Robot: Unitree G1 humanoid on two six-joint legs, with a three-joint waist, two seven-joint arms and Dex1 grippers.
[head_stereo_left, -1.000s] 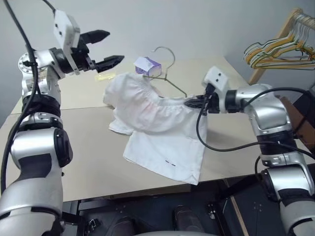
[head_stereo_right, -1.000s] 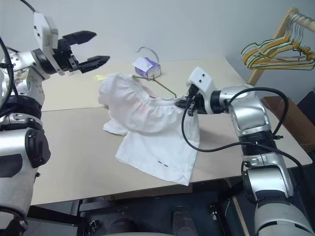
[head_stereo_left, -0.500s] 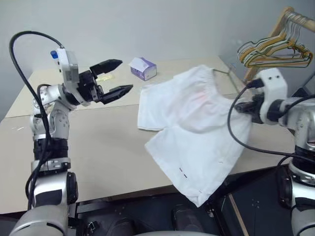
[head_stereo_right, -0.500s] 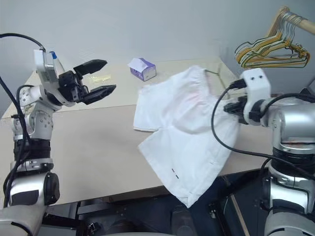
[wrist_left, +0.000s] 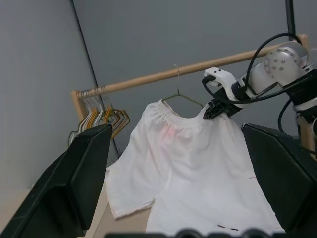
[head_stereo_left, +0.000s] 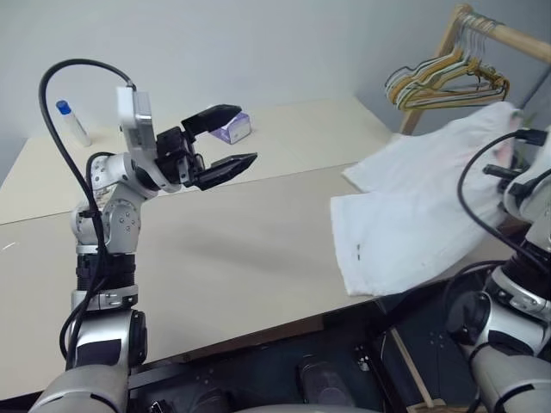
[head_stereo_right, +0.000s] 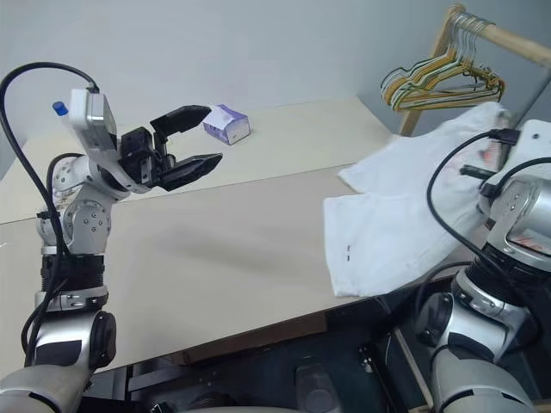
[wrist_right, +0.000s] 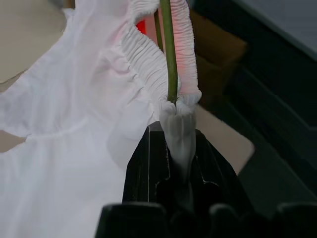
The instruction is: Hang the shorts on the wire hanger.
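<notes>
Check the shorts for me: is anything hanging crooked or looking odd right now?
Yes. The shorts are threaded on the wire hanger, but the right gripper is shut on one waistband corner, so the cloth bunches there. The lower legs drag across the table's edge, and a faint pink stain marks the cloth below the waistband.

The left arm is bent up at the elbow, its left tool (head_stereo_left: 225,139) pointing toward 3 o'clock with both black fingers spread wide. At the 3 o'clock edge, the right tool (wrist_right: 174,148) is pinched tight.
</notes>
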